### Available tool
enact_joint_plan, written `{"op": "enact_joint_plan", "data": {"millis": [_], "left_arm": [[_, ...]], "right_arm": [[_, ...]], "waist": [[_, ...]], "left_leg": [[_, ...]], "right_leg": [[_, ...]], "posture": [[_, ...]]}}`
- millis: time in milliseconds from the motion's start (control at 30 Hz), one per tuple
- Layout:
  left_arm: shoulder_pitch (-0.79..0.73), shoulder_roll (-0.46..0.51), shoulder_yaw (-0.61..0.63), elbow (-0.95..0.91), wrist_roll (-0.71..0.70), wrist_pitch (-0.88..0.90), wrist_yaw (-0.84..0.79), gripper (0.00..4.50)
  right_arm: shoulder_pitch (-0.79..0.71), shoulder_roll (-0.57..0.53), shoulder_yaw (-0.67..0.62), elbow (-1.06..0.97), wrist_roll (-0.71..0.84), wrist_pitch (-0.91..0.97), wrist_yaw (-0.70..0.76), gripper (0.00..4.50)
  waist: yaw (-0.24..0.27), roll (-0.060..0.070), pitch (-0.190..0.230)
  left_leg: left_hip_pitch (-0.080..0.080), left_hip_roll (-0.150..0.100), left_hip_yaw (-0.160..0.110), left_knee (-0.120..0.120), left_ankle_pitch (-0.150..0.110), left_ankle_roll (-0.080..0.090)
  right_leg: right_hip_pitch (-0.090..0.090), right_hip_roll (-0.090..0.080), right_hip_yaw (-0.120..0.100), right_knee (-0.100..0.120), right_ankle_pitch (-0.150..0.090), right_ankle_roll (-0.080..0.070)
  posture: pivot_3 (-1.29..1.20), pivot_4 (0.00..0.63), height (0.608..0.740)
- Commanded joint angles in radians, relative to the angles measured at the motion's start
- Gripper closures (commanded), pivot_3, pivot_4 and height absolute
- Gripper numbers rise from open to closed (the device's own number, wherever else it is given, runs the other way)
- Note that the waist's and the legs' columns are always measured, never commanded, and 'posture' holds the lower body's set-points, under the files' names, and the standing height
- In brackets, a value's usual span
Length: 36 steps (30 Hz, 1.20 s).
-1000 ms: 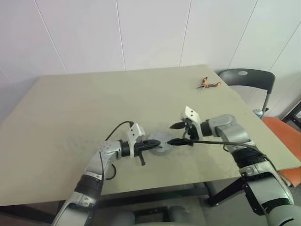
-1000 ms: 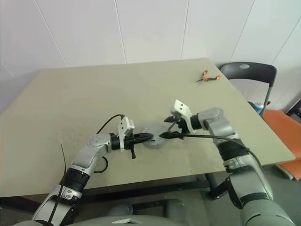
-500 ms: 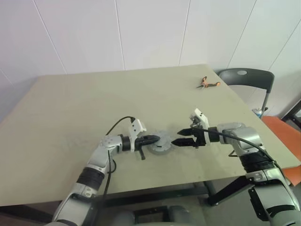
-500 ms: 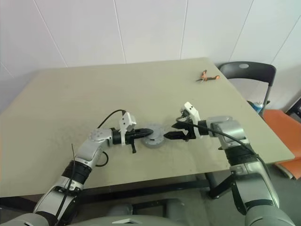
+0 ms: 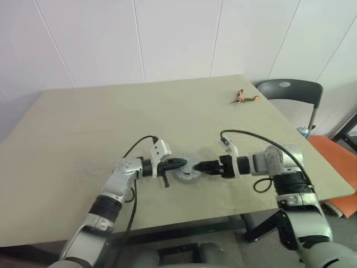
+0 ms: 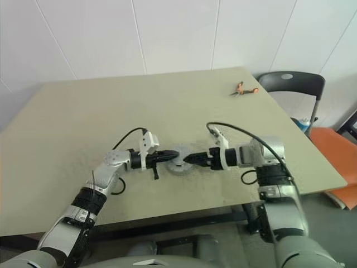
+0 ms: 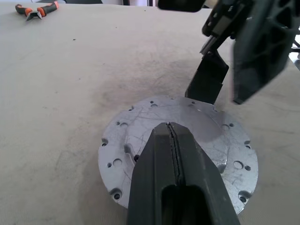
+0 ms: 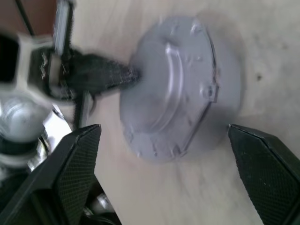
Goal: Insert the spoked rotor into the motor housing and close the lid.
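Here, a wide beige table point(image 5: 83, 123) with a matte, faintly scuffed and speckled top is seen, set in front of a wall of pale panels point(image 5: 167, 39) divided by thin seams. A dark grey chair point(image 5: 287, 92) is placed past the table's far right corner, and an orange seat point(image 5: 334, 156) is seen lower on the right side. A pair of orange-handled pliers point(image 5: 244, 98) is left lying near the far right edge of the table, well apart from the work.

The lid point(image 7: 176, 150), a round grey metal disc with small holes around its face, is laid flat near the front middle of the table, between the two arms. In the right wrist view its stepped, ridged side is shown. Whether the motor housing and the spoked rotor are under it cannot be told.

The left gripper point(image 5: 177, 163) is held low from the left, its fingers pressed together with nothing between them, and its tip is placed over the lid's face; whether it touches the metal cannot be told. The right gripper point(image 5: 202, 166) is brought in from the opposite side, pointing towards the left one, with its fingers point(image 8: 70, 164) spread as wide as the lid and nothing held between them. One of its fingers is seen at the lid's far rim in the left wrist view.
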Motion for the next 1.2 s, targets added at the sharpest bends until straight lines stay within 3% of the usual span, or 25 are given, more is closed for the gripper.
{"op": "enact_joint_plan", "data": {"millis": [33, 133, 200, 400, 533, 733, 900, 1067, 1200], "left_arm": [[-0.007, 0.017, -0.007, 0.018, 0.023, 0.014, -0.005, 4.5], [-0.009, 0.02, -0.007, 0.018, 0.023, 0.012, -0.006, 4.5], [-0.008, 0.02, -0.008, 0.018, 0.024, 0.009, -0.006, 4.5], [0.005, 0.022, -0.009, 0.018, 0.029, -0.006, 0.001, 4.5], [0.006, 0.02, -0.001, 0.021, 0.026, -0.006, 0.0, 4.5], [0.003, 0.008, 0.026, 0.026, 0.011, -0.014, 0.022, 4.5], [-0.083, -0.054, 0.208, 0.084, -0.094, 0.012, 0.196, 4.5], [-0.152, -0.074, 0.385, 0.078, -0.254, 0.181, 0.315, 4.5], [-0.106, -0.054, 0.439, -0.005, -0.329, 0.345, 0.357, 4.5]], "right_arm": [[-0.092, 0.116, -0.224, 0.083, 0.005, 0.088, -0.162, 0.01], [-0.099, 0.197, -0.328, 0.127, -0.001, 0.104, -0.298, 0.01], [-0.072, 0.227, -0.328, 0.11, 0.045, 0.104, -0.34, 0.39], [-0.02, 0.223, -0.345, 0.113, 0.149, 0.104, -0.429, 2.29], [-0.008, 0.197, -0.328, 0.106, 0.206, 0.104, -0.477, 3.23], [-0.035, 0.186, -0.387, 0.134, 0.169, 0.101, -0.541, 3.29], [-0.026, 0.19, -0.377, 0.135, 0.165, 0.086, -0.531, 3.29], [-0.026, 0.242, -0.409, 0.137, 0.175, 0.075, -0.545, 3.29], [-0.044, 0.302, -0.467, 0.17, 0.182, 0.004, -0.582, 3.29]], "waist": [[-0.003, 0.0, 0.0], [-0.011, 0.0, 0.0], [-0.018, 0.0, 0.0], [-0.045, 0.001, -0.001], [-0.051, 0.002, -0.001], [-0.05, 0.005, -0.003], [-0.049, 0.005, -0.003], [-0.054, 0.005, -0.003], [-0.067, 0.005, -0.003]], "left_leg": [[0.0, 0.0, 0.0, 0.0, 0.0, 0.0], [0.0, 0.001, 0.0, 0.0, 0.0, 0.0], [0.0, 0.001, 0.0, 0.0, 0.0, 0.0], [0.0, 0.001, 0.001, -0.001, 0.0, 0.0], [0.0, 0.002, 0.0, -0.003, 0.0, 0.0], [0.001, 0.001, 0.0, -0.003, 0.0, 0.0], [0.0, 0.001, 0.0, -0.002, 0.0, 0.0], [0.0, 0.001, 0.0, -0.002, 0.0, 0.0], [0.0, 0.003, 0.0, -0.003, 0.0, 0.0]], "right_leg": [[0.0, 0.0, 0.0, 0.0, 0.001, 0.001], [-0.001, 0.0, 0.0, 0.001, 0.002, 0.001], [-0.001, 0.0, 0.0, 0.001, 0.002, 0.002], [-0.001, 0.0, 0.001, 0.001, 0.002, 0.002], [0.005, 0.001, 0.001, 0.001, 0.001, 0.002], [0.006, 0.001, 0.001, 0.001, -0.001, 0.0], [0.005, 0.001, 0.001, 0.0, 0.001, 0.003], [0.004, 0.001, 0.0, 0.0, 0.001, 0.004], [0.004, 0.003, 0.0, 0.0, 0.001, 0.004]], "posture": [[0.0, 0.0, 0.74], [0.0, 0.0, 0.74], [0.0, 0.0, 0.74], [0.0, 0.0, 0.74], [0.0, 0.0, 0.74], [0.0, 0.0, 0.74], [0.0, 0.0, 0.74], [0.0, 0.0, 0.74], [0.0, 0.0, 0.74]]}}
